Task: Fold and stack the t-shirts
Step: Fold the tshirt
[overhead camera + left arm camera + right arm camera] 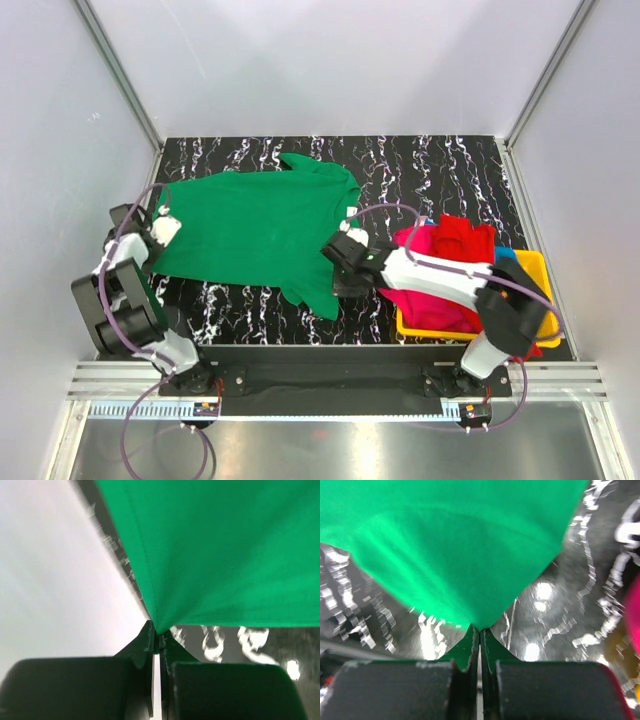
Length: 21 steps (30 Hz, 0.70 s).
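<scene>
From above, the plain green cotton t-shirt (260, 225) lies spread flat on the black white-veined bench (450, 170), left of centre in the frame, with one sleeve pointing to the top and the other to the bottom. The left arm (125, 275) reaches in from the lower left and meets the cloth at its left edge. The right arm (440, 272) stretches across from the lower right to the shirt's right edge. At the right of the frame a yellow plastic tray (540, 265) holds the red t-shirt (465, 238), the magenta-pink t-shirt (430, 290) and a sliver of the blue t-shirt (505, 254), all crumpled together.

In the left wrist view, the left jaws are pressed together at lower centre, pinching a corner of green cloth that fans out to the upper right.

In the right wrist view, the right jaws are likewise clamped on a tip of green cloth, which spreads over the top of the frame above the glossy bench.

This looks like the grasp that opens the first fold of the green shirt; none is folded or stacked yet. The next move probably calls for raising both pinched points together, keeping the cloth evenly taut, and carrying them across the shirt without dragging the rest of it.
</scene>
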Each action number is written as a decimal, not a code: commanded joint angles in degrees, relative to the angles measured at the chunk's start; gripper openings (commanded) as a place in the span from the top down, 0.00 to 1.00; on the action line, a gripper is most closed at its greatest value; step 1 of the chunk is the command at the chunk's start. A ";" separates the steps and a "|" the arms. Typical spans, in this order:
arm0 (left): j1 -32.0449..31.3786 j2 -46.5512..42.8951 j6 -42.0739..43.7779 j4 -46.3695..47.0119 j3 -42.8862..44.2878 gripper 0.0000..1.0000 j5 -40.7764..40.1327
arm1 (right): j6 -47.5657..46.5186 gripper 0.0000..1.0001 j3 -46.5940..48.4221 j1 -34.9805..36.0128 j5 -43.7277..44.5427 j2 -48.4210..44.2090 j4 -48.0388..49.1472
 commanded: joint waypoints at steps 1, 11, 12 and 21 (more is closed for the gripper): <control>1.42 -5.42 -0.45 -4.69 3.57 1.00 1.18 | -1.90 1.00 0.38 -0.27 5.00 -8.20 -6.19; 2.39 -16.85 0.78 -17.52 10.86 1.00 0.66 | -5.85 1.00 5.12 -1.94 9.04 -20.51 -18.40; 2.39 -17.29 0.43 -18.06 11.65 1.00 1.53 | -6.46 1.00 5.73 -2.90 9.04 -21.73 -18.76; -4.71 -13.68 -12.58 -16.57 26.60 1.00 0.04 | -27.38 1.00 32.59 -19.69 3.51 -5.53 -10.67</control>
